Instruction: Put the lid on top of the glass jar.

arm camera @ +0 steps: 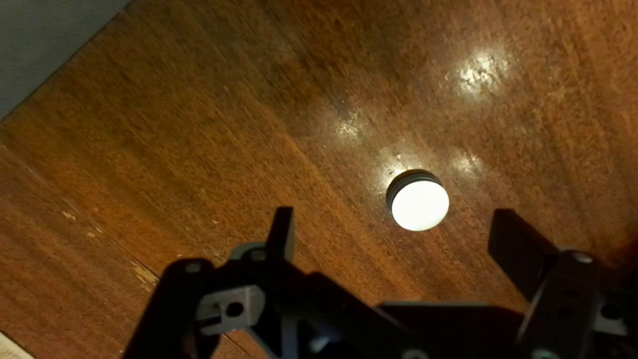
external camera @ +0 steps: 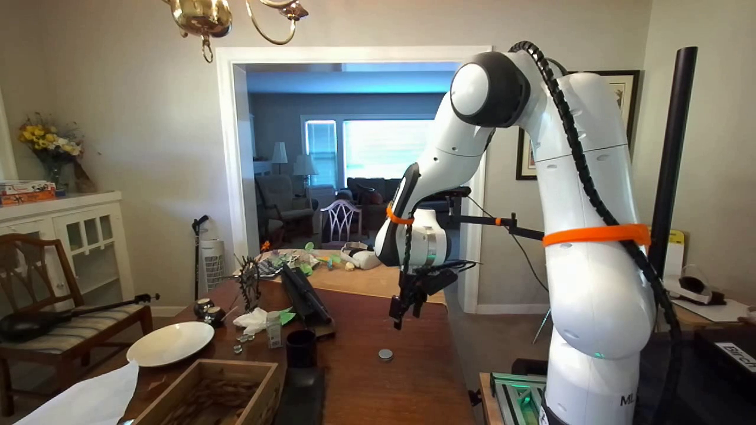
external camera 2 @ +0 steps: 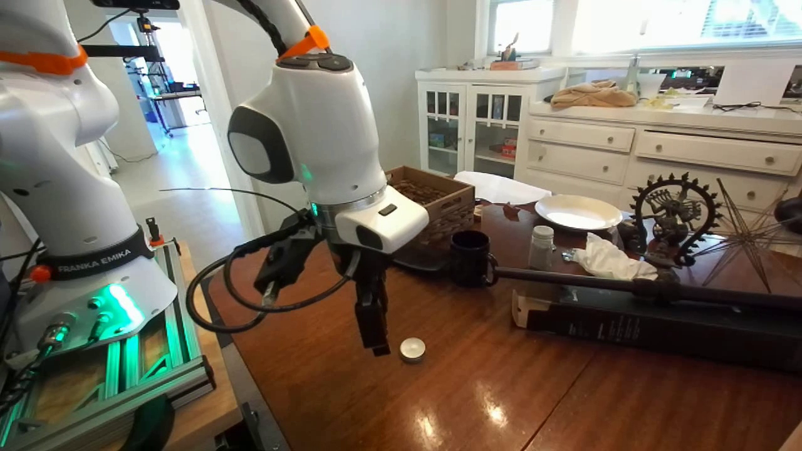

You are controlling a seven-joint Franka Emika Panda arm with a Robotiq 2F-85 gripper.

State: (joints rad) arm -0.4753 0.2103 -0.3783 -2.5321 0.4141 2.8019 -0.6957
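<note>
Lid [arm camera: 420, 205]: small, round, flat pale-grey disc, lying on the glossy reddish-brown wooden table [arm camera: 149, 124], well apart from the small clear glass jar [external camera 2: 541, 252], not yet picked up.
Gripper [arm camera: 391, 215]: black and two-fingered, mine hangs over the table with its fingers spread wide and nothing held; in the wrist view the lid shows between them, a little nearer the finger at picture right.
Pick: lining up is the step in hand, I judge. I should shift to centre the lid, then come straight down with both tips level, stopping just before they press the wood.
Pinch: so low a disc offers only a thin edge, so I want a slow, even close; if one finger meets it first, it will likely skid on that polish.
Disc surface: smooth-looking and circular, its upper face glaring white in the wrist view.
Jar: upright, pale at the top, near a dark round mug [external camera 2: 468, 258] and a crumpled white tissue [external camera 2: 614, 258]; it is too small to tell whether its mouth is bare.
Setting down: a long dark rod [external camera 2: 576, 281] runs just in front of the jar in an exterior view, so I would carry high, lower the lid level and let go only once it seats.
</note>
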